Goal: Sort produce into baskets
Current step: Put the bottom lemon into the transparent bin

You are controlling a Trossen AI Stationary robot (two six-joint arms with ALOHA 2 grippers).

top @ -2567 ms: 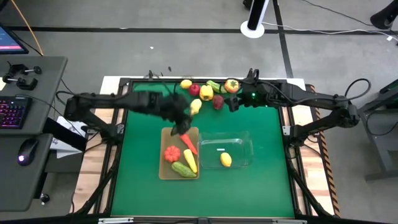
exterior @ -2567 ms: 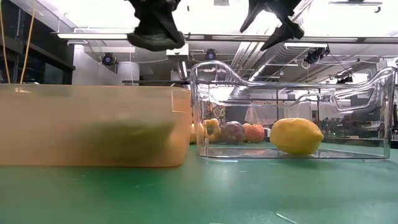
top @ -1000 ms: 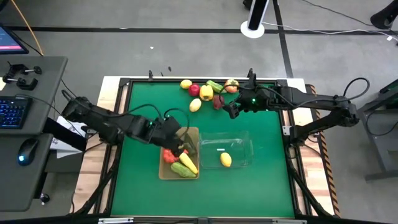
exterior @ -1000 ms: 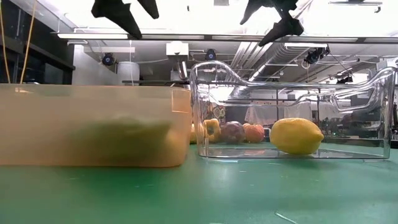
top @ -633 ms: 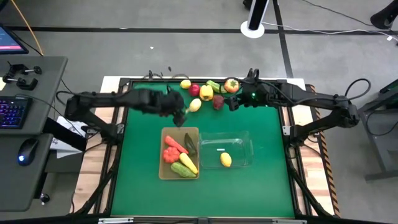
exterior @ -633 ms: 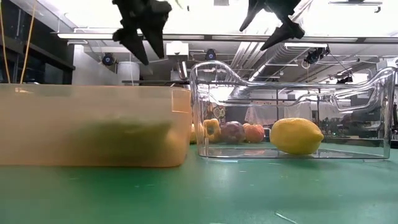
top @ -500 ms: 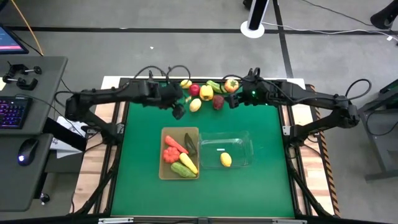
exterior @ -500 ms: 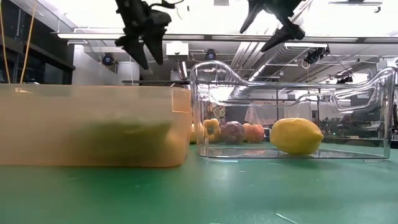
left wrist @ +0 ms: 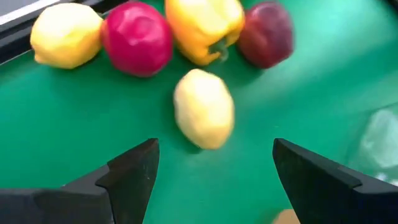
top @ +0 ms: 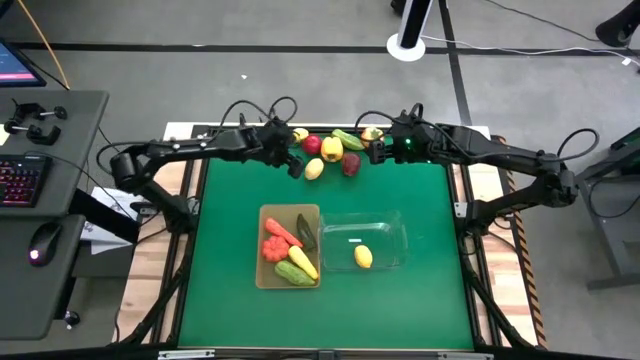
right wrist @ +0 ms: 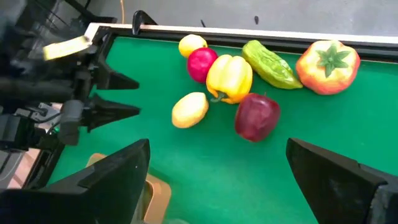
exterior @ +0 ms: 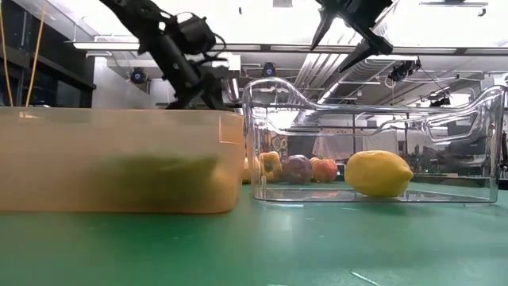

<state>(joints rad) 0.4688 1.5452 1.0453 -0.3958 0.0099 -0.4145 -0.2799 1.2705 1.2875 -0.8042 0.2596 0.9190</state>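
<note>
Loose produce lies by the far edge: a lemon (top: 299, 135), a red apple (top: 313, 145), a yellow pepper (top: 331, 149), a dark red apple (top: 350, 164), a green cucumber (top: 345, 139) and a tomato (right wrist: 328, 65). A potato lies nearest my left gripper (left wrist: 211, 171), which is open, low and just short of it on its left. My right gripper (top: 375, 150) hovers open, right of the pile. The tan basket (top: 266, 214) holds several vegetables. The clear basket (top: 388, 222) holds one lemon (top: 363, 257).
The two baskets stand side by side mid-table, tan on the left and clear on the right. Green mat lies bare between them and the produce pile. The table's black frame rail (top: 330, 128) runs right behind the pile.
My left gripper has left the spot above the tan basket, gone toward the table's far edge and come down beside the loose potato, now open. My right gripper has shifted a little toward the far edge.
</note>
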